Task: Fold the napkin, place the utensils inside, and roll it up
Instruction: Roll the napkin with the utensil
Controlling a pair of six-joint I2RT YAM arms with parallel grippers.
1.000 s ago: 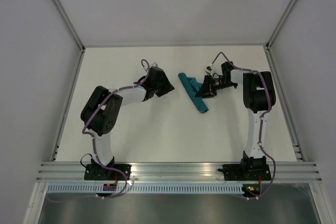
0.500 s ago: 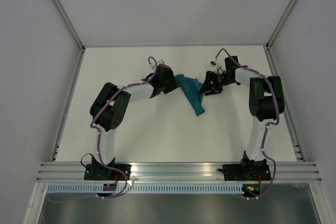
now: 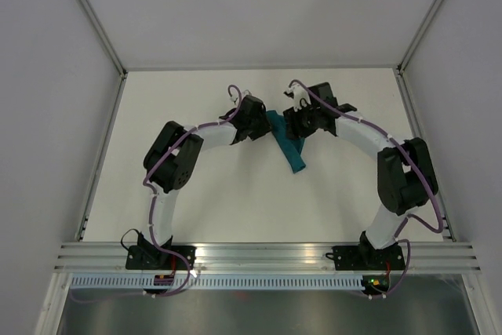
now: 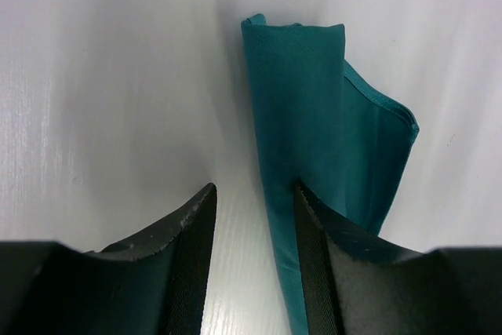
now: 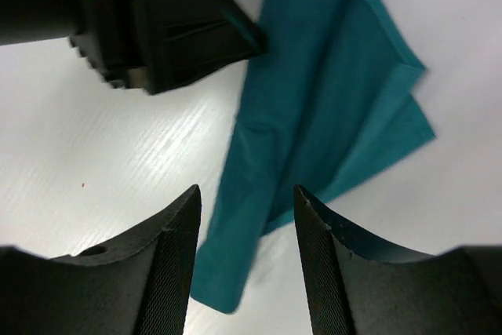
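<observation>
The napkin (image 3: pixel 292 151) lies as a long, narrow teal roll slanting across the middle of the table. Its loose layers splay at one end (image 5: pixel 345 92). My left gripper (image 3: pixel 265 123) stands open at the roll's far left side. In the left wrist view its right finger (image 4: pixel 314 233) rests over the napkin (image 4: pixel 306 107), with bare table between the jaws. My right gripper (image 3: pixel 292 127) hovers open over the roll's middle, with the napkin (image 5: pixel 259 186) below its jaws. The utensils are out of view.
White table (image 3: pixel 220 194) framed by grey walls and an aluminium rail (image 3: pixel 267 253) at the near edge. The two grippers stand close together, and the left one's black body (image 5: pixel 157 29) fills the upper left of the right wrist view.
The left gripper has travelled right up to the napkin. The right gripper has opened, let the napkin go and risen, turning its wrist.
</observation>
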